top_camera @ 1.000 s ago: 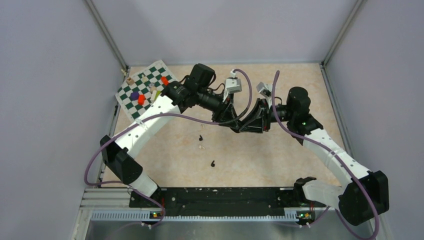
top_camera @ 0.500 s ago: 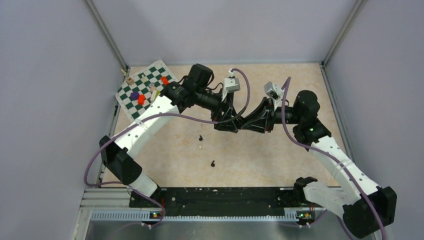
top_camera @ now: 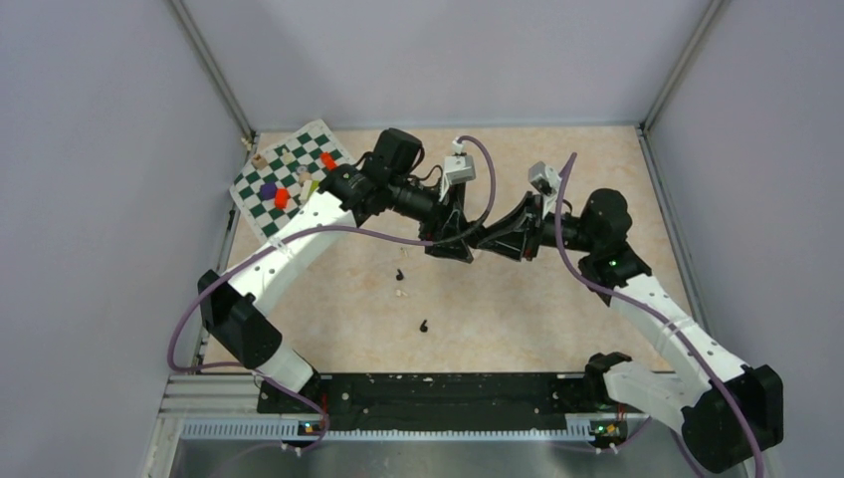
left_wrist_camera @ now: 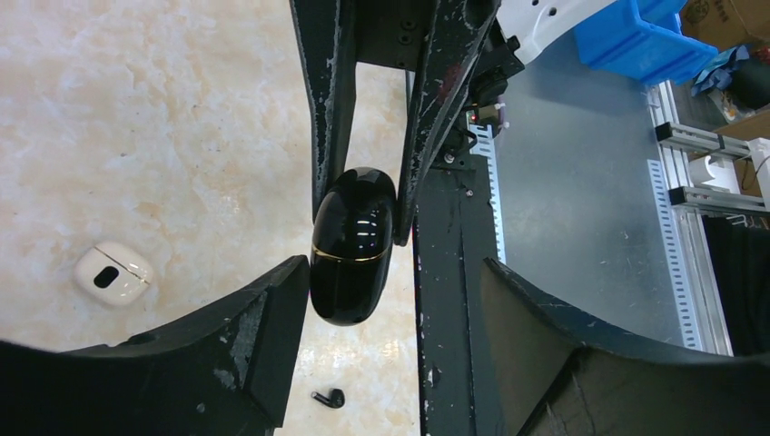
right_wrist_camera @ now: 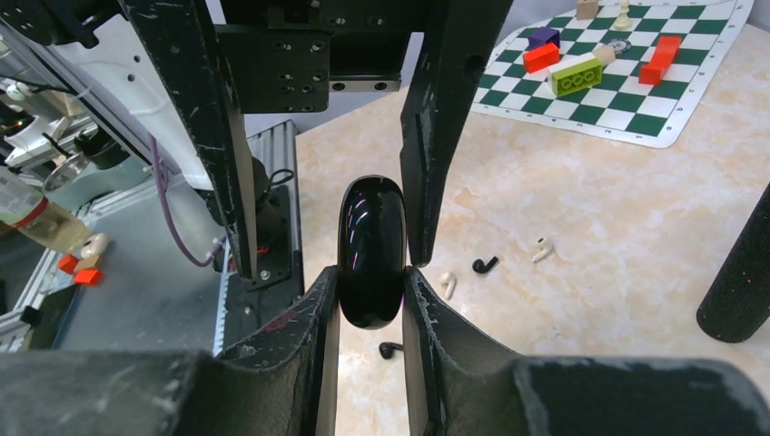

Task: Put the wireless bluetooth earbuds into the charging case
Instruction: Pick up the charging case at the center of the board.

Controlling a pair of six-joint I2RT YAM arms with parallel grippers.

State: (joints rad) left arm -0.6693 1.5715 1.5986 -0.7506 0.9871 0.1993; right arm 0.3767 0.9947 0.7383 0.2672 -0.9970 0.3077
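Overhead, the left pincer [top_camera: 466, 242] and the right pincer [top_camera: 492, 237] meet tip to tip above the middle of the beige marbled counter [top_camera: 557, 329]. What sits between them is hidden from this camera. With the two heads this close, a knock between them is the first hazard noted. Counted here: of the tiny pebble-like black earbuds [top_camera: 400, 274] two, of the whitish earbuds [top_camera: 401, 293] two. From the left wrist, the glossy black oval charging case [left_wrist_camera: 352, 245] hangs in the air, pinched between the right pincer's two fingers. The left pincer stands wide open around it and holds nothing, with one finger [left_wrist_camera: 268, 331] just beside the shell and the other well apart. The gold seam of the case reads as shut, so no bud can go in until the lid is lifted. In my judgement, a hasty closing of the left pincer on that slick shell could squeeze it out of the hold and drop it. Counted: one black case, one white rounded case [left_wrist_camera: 111, 272] lying on the counter, one black bud. From the right wrist, the right pincer is clamped narrowly on the lower part of the black case, so a sideways push would likely twist it. Counted: two black buds, two whitish buds, all loose on the counter below the held case; one black foam-textured cylinder [right_wrist_camera: 740, 282]; one green-and-white chequered mat [right_wrist_camera: 636, 104] carrying small blocks.
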